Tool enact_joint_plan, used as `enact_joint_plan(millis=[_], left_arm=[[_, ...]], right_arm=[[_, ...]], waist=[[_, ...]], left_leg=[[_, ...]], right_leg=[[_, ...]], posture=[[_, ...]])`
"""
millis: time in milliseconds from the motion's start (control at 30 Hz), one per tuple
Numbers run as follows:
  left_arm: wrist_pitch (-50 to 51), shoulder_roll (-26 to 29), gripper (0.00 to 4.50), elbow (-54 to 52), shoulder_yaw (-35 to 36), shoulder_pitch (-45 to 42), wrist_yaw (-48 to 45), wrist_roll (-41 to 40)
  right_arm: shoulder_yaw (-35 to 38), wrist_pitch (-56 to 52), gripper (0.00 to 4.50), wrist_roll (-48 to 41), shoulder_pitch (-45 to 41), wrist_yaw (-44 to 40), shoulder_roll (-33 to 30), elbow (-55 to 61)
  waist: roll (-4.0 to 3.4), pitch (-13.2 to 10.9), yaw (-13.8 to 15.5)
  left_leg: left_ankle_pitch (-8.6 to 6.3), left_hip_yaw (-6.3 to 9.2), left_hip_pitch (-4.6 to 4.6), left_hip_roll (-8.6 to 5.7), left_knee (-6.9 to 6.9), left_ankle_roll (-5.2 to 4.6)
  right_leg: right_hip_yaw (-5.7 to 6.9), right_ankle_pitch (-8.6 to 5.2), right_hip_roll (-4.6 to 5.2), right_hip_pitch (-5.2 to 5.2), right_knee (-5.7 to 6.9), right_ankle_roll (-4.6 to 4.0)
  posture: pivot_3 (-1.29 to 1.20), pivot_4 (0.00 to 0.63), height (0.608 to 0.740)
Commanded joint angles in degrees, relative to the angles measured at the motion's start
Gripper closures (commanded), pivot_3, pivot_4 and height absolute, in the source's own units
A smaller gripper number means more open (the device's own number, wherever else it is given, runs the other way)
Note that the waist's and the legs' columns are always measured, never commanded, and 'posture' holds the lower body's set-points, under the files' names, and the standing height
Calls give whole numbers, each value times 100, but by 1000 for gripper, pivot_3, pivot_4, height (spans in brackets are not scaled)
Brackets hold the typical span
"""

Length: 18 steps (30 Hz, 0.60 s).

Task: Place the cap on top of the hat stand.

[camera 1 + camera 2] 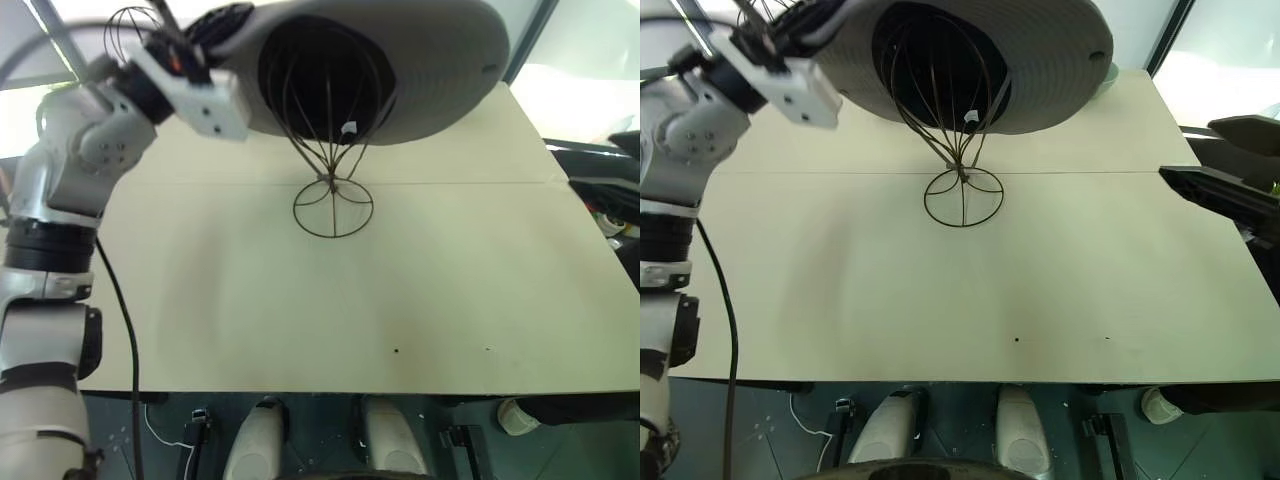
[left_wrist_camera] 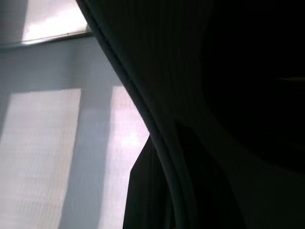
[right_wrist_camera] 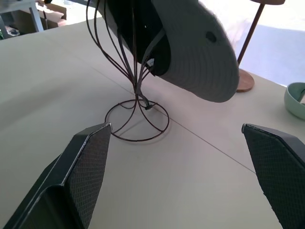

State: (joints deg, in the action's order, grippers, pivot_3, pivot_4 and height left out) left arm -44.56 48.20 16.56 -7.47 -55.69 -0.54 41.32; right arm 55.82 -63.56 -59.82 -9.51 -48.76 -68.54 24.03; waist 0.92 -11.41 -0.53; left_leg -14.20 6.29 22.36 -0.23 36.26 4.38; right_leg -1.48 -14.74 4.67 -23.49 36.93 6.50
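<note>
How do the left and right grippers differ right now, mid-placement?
The left gripper is shut on the brim of the cap, up beside the hat stand; the right gripper stands wide open and holds nothing. The left is at the cap over the stand's cage; the right is clear of both, off to the side with the stand in front of it. Both have black fingers.

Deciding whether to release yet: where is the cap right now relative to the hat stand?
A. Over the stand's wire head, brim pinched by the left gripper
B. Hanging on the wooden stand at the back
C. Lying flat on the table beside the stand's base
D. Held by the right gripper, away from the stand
A: the cap covers the hat stand head wires, and the left gripper grips its brim; the right gripper is open and empty.
</note>
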Motion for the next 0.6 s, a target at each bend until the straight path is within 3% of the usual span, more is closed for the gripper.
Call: enact_joint_plan(millis=[33, 133, 367, 500, 600], left_arm=[[-654, 173, 4452, -227, -59, 83, 1458, 1073], [-768, 149, 4452, -82, -237, 154, 2270, 1654], [-662, 128, 4452, 427, -900, 309, 3055, 2443], [-651, 90, 4452, 759, -1205, 390, 3225, 2553], [-701, -26, 4452, 1060, -1253, 403, 3068, 2195]], right_arm=[[338, -31, 0, -22, 77, -21, -11, 74], [358, -22, 0, 11, 112, 22, -17, 21], [324, 59, 0, 128, 121, 63, -64, -88], [306, 82, 0, 208, 160, 42, -49, -110], [315, 68, 0, 228, 167, 23, -57, -124]], waist=[[0, 0, 14], [0, 1, 3], [-1, 2, -22], [-1, 2, -14], [0, 2, -2]], left_leg=[[0, 0, 0, -1, 0, 0], [0, 0, 0, -1, 0, 0], [0, -1, -4, -1, -2, 0], [0, -1, -3, -1, -1, 0], [0, -1, -3, -1, 0, 0]], right_leg=[[1, 0, 1, 1, -1, 0], [1, 0, 2, 1, -1, 1], [1, 0, 1, 0, 4, 1], [2, 0, 1, 1, 4, 1], [2, 0, 2, 3, 5, 1]], posture=[[0, 150, 740], [0, 150, 740], [0, 150, 740], [0, 150, 740], [0, 150, 740]])
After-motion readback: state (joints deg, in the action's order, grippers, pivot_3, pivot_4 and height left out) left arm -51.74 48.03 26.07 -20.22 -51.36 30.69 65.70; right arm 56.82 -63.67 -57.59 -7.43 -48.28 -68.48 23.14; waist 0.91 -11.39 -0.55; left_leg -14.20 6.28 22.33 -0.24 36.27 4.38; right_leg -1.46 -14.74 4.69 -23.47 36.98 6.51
